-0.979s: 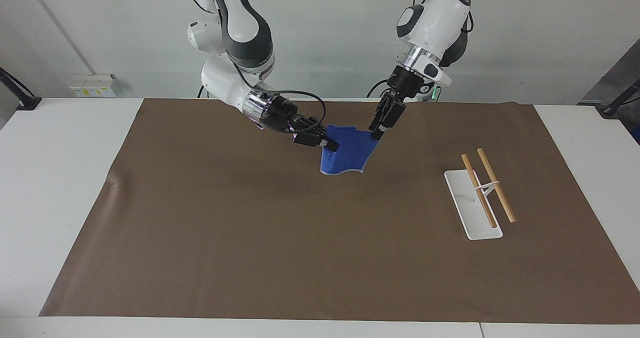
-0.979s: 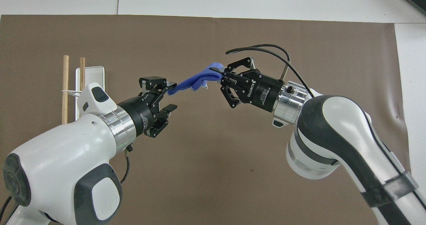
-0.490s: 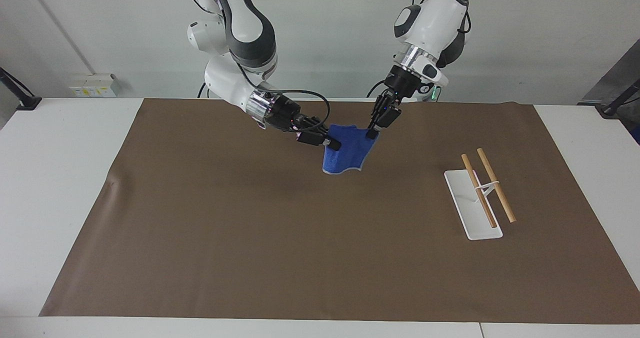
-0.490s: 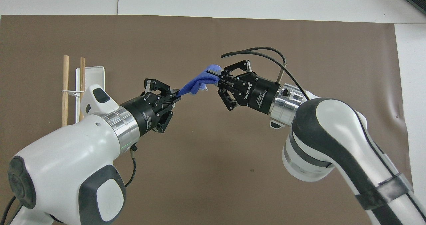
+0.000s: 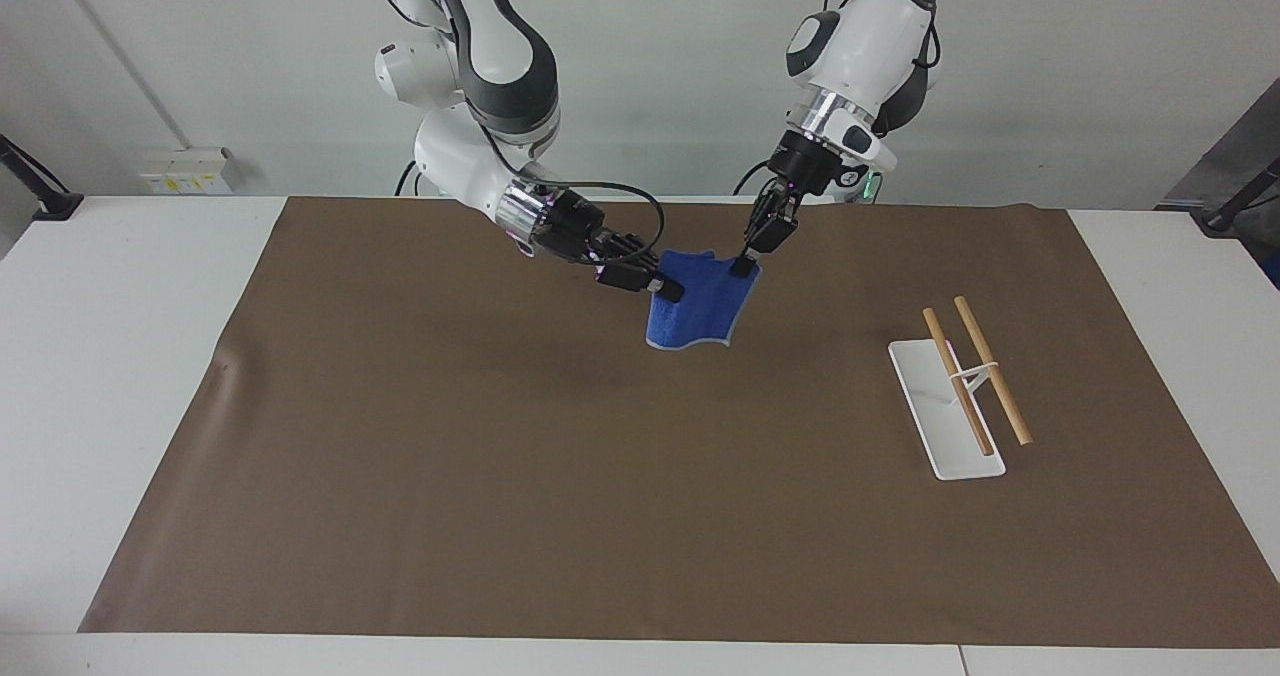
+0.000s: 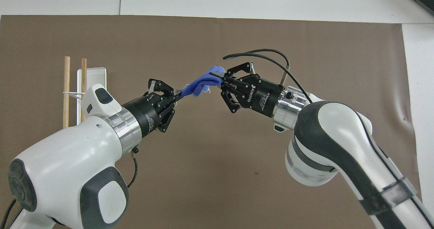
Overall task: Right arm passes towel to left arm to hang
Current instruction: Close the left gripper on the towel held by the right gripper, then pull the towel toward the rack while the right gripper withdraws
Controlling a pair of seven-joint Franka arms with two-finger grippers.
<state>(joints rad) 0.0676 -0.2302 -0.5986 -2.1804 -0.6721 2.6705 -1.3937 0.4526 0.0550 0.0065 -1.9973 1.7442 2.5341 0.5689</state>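
the left hand (image 5: 742,267) is clamped on one top corner of the towel (image 5: 698,304), the right hand (image 5: 668,288) on the other, so the cloth hangs spread between them in the air above the brown mat (image 5: 500,476), ready to change owners. the rack (image 5: 960,396) waits on the desk (image 5: 130,286) toward the left arm's end, well apart from the towel.

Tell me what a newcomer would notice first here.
A blue towel hangs in mid-air over the brown mat, pinched at one corner by the right end effector and at the other by the left end effector. Toward the left arm's end of the table stands a white rack with two wooden rods.
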